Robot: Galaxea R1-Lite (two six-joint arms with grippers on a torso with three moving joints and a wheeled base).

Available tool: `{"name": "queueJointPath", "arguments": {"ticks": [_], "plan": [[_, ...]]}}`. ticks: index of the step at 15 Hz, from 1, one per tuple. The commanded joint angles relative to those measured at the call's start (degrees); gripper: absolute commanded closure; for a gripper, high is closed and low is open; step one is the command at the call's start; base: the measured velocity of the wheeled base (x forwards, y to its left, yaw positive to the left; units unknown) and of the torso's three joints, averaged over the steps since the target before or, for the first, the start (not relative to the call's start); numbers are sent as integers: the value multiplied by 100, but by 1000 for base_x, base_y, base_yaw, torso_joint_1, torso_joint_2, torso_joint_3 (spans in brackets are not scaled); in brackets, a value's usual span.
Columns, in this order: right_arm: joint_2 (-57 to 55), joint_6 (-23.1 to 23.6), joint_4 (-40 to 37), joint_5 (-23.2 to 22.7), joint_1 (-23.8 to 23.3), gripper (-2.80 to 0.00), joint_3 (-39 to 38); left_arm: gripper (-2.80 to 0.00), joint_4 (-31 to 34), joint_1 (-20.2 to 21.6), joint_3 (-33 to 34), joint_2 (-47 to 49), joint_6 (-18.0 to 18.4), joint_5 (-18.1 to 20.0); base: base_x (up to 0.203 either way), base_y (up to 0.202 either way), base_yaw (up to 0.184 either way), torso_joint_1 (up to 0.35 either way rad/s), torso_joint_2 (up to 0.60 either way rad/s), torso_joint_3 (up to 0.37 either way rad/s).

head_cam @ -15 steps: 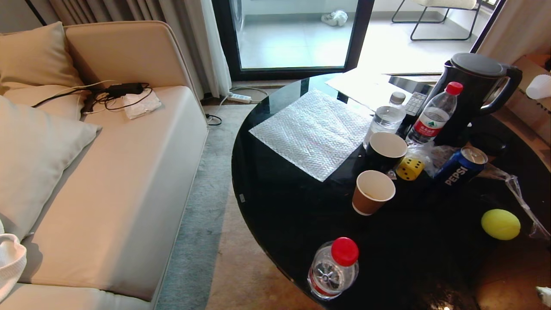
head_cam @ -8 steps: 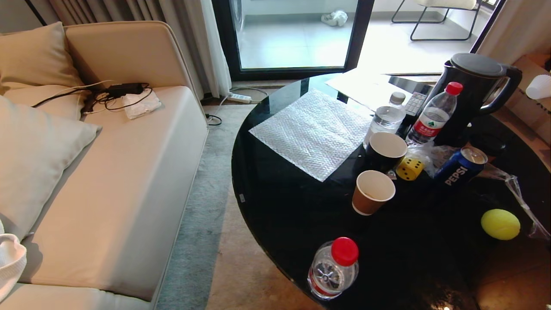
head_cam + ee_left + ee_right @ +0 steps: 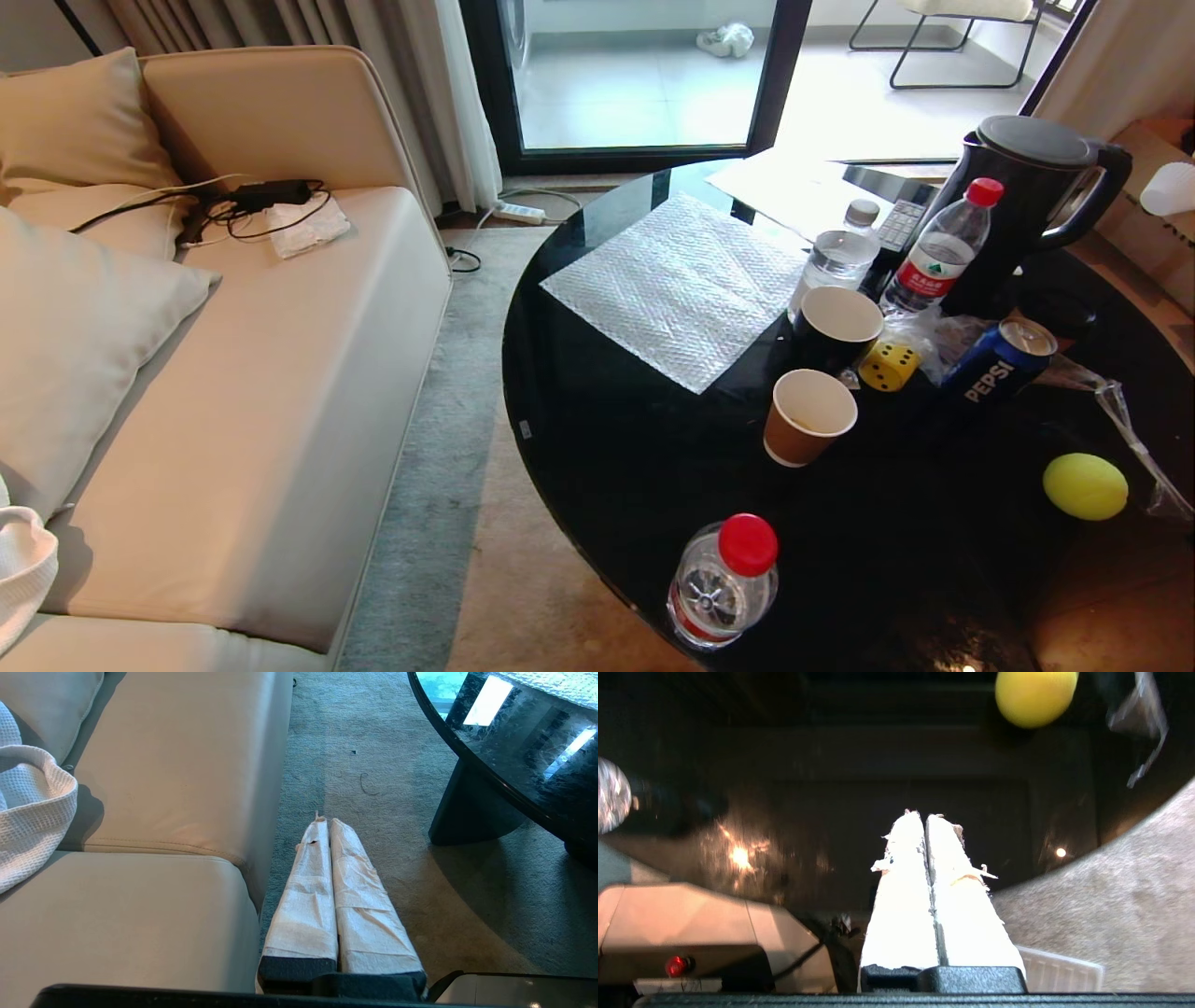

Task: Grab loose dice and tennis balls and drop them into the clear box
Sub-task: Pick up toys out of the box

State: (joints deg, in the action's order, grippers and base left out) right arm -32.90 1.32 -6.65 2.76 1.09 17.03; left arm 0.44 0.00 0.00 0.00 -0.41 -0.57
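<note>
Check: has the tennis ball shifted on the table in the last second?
No. The tennis ball sits at the same spot relative to the Pepsi can and the table edge.

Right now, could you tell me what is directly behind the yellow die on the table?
Crumpled clear plastic wrap lies directly behind the yellow die, with a red-capped water bottle farther back. The die hides whatever is under it.

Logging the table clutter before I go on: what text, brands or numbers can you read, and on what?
"PEPSI": blue can.
Red label on the tall bottle: print too small to read.
Keypad by the kettle: keys unreadable.
Yellow die: black dots only, no text.
Nothing else legible.
</note>
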Motion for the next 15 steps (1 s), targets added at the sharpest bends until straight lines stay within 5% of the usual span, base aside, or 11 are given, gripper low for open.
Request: {"name": "queueJointPath", "arguments": {"ticks": [1,5,11,14,15], "plan": [[-1578,24,280,7,-33,0,536,0,0,0,0,0,-2,-4,0,0,0,0,0,0],[-3784,68,1337,-36,-52,0,1583,0,0,0,9,0,-2,-4,0,0,0,0,0,0],[-5429,155,1783,-340,149,0,2997,0,0,0,6,0,-2,-4,0,0,0,0,0,0],[-6120,593,2094,-390,247,0,3441,0,0,0,0,0,-2,-4,0,0,0,0,0,0],[-6273,704,2254,-390,256,-280,3525,0,0,0,0,0,-2,-4,0,0,0,0,0,0]]}}
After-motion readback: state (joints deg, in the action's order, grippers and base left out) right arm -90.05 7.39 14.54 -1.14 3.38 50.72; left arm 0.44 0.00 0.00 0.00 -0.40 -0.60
